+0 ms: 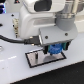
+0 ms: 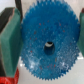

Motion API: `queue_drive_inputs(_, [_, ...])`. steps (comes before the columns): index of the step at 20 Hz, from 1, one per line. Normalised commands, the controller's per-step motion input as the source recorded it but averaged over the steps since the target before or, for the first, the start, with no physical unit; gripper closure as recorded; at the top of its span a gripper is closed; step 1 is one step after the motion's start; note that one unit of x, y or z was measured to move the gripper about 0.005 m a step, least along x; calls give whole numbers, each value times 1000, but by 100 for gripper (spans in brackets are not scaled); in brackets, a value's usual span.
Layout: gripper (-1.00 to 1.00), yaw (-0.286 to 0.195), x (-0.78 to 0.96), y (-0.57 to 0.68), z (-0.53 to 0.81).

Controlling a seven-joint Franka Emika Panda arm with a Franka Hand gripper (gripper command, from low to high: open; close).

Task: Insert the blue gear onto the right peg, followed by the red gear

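The blue gear [image 2: 47,30] fills the wrist view, gripped at its rim between my gripper's [image 2: 45,42] green pads [image 2: 9,42]. Its centre hub has a dark hole. In the exterior view my gripper [image 1: 54,50] holds the blue gear [image 1: 55,48] just above the exterior view's right end of the grey black-rimmed plate [image 1: 36,60]. The pegs are too small and hidden to make out, except a dark one on the plate, left of the gear in the exterior view. A red patch [image 2: 7,79] at the edge of the wrist view may be the red gear; I cannot tell.
The arm's bulky white body [image 1: 35,22] hangs over the white table [image 1: 15,70]. A black cable [image 1: 11,38] runs along the arm on the exterior view's left.
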Motion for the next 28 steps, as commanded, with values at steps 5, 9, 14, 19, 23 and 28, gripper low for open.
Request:
queue_drive_inputs(5, [100,0,170,-47,-248])
queue_drive_inputs(9, [100,0,177,2,-317])
queue_drive_inputs(14, [100,0,117,26,-189])
queue_drive_inputs(19, [-100,0,-21,95,138])
queue_drive_inputs(23, [-100,0,-108,152,419])
queue_drive_inputs(28, [-100,0,-163,191,456])
